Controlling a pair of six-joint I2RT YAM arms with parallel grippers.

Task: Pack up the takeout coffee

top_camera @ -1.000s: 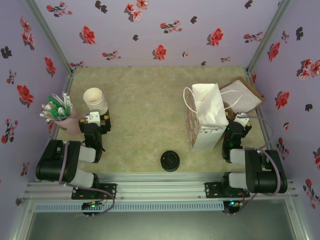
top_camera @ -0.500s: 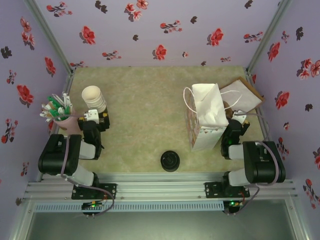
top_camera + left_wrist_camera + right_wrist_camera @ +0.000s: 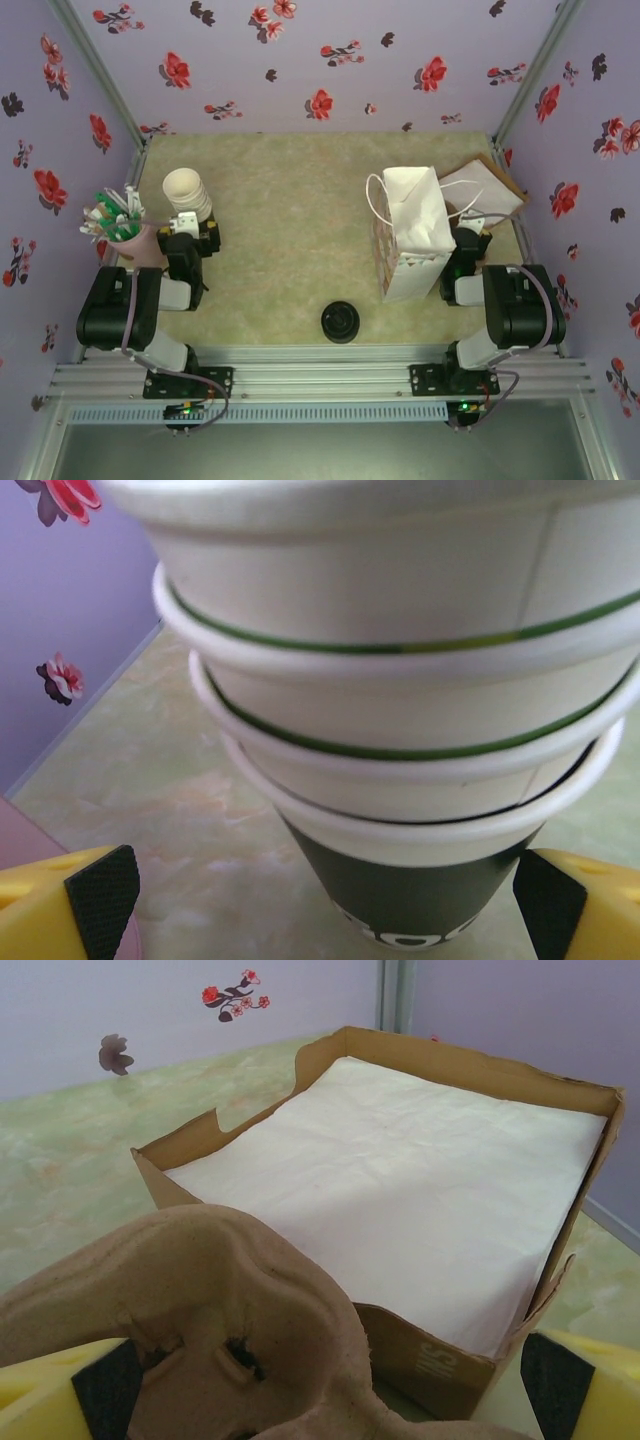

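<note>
1. Top external view: both arms reach forward over the table. Left tool (image 3: 186, 222) faces the stack of cream cups (image 3: 188, 193). Right tool (image 3: 472, 230) sits just right of the white paper bag (image 3: 410, 235), facing the napkin box (image 3: 485, 188).
2. Both tools have their jaws spread wide and hold nothing. Left wrist view: pads (image 3: 100, 900) flank the stack's lowest cup, apart from it. Right wrist view: pulp cup carrier (image 3: 200, 1290) lies just ahead, low between the pads.
3. Takeout coffee (image 3: 340, 322), by my judgement, is the round black-lidded piece on the tabletop (image 3: 280, 270) by the near edge. It sits between the arm bases, well apart from both tools. From above only the lid reads; the cup wall is hidden.
4. Step not yet begun, judged: the reach for the coffee.
5. Doing it well:
   - Back the chosen tool clear of the stack or carrier first.
   - Come in level.
   - Close on the cup wall below the lid, not on the lid, which could pop off.
   - Carry it upright.
6. The bag mouth is unreadable from above; confirm it gapes before lowering.
</note>
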